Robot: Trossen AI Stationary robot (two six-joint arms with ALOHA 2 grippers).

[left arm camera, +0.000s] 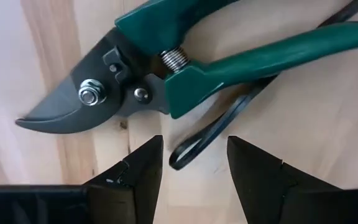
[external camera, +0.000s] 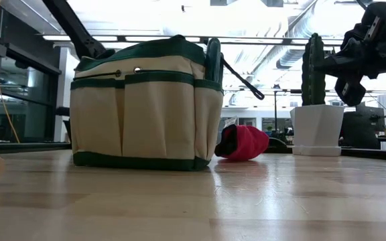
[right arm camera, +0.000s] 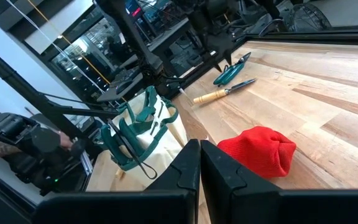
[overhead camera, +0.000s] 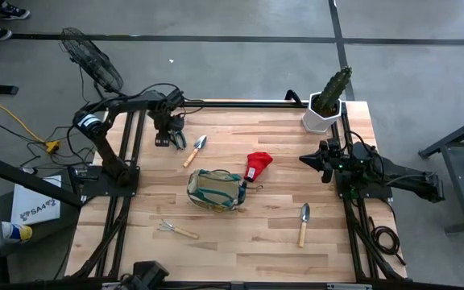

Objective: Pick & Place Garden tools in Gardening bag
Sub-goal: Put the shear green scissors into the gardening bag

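Gleaming curved-bladed, green-handled shears [left arm camera: 166, 68] on wood-grain table [left arm camera: 328, 118]

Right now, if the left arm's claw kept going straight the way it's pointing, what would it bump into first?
Most likely the green-handled pruning shears lying on the table. The left gripper hangs just above them with its jaws open, aimed near the pivot and the black loop. How much gap remains is unclear.
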